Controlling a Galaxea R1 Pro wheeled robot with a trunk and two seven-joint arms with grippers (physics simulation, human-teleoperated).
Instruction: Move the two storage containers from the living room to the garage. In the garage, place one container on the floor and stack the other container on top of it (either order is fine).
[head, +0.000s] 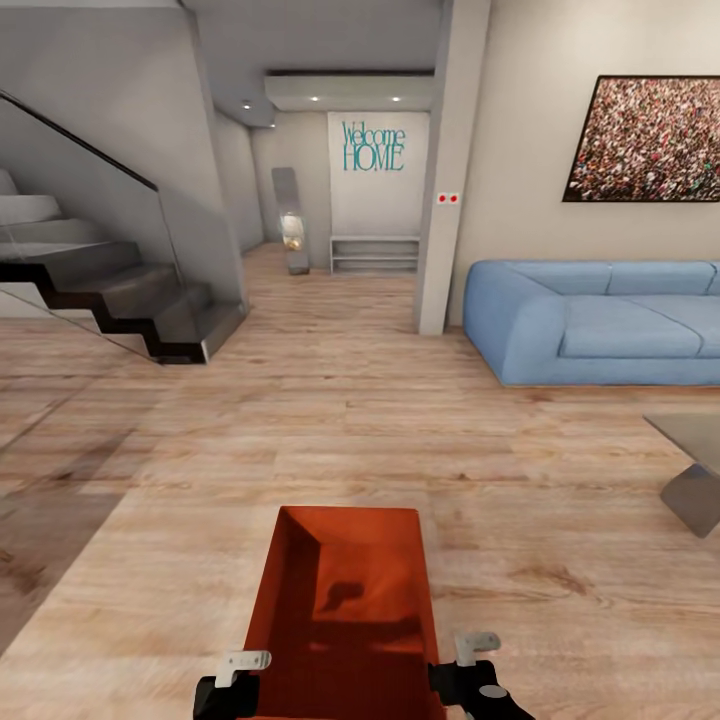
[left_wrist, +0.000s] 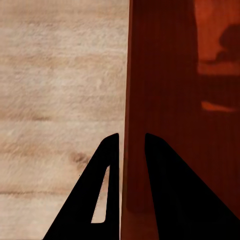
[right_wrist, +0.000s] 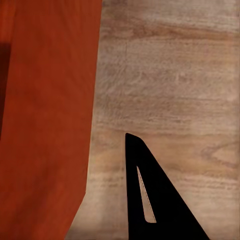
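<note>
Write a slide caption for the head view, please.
Both grippers carry an orange-red storage container over the light wood-plank floor.

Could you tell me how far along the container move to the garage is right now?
Early stage. One orange-red rectangular plastic tub is in hand: the left gripper straddles one side wall and the right gripper sits at the other. It is being carried over light wood-plank floor, with a blue sofa and staircase ahead. Left: reaching the garage, setting this tub down, and stacking the second on it.
</note>
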